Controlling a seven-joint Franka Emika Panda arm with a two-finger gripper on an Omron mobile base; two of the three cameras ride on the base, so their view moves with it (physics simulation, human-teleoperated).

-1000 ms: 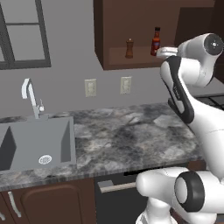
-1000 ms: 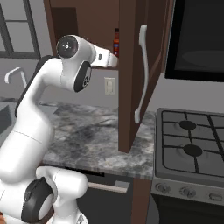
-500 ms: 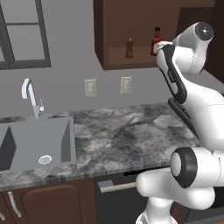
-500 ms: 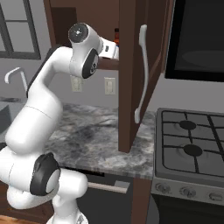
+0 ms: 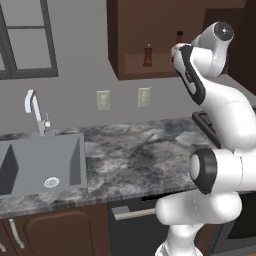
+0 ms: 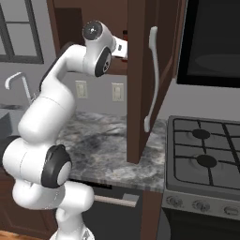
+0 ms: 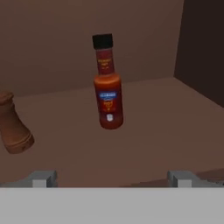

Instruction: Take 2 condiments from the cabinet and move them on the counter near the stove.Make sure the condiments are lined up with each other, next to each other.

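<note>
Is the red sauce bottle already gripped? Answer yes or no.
No: the red sauce bottle stands free on the cabinet shelf, ahead of the open gripper.

A red sauce bottle (image 7: 108, 92) with a black cap and a dark label stands upright on the shelf of the dark brown wall cabinet (image 5: 135, 64). To its left, apart from it, stands the shorter brown wooden pepper mill (image 7: 13, 126), also upright. Below lies the grey-and-white mottled counter (image 5: 135, 157), with the grey gas stove (image 6: 206, 157) at its right end.
</note>
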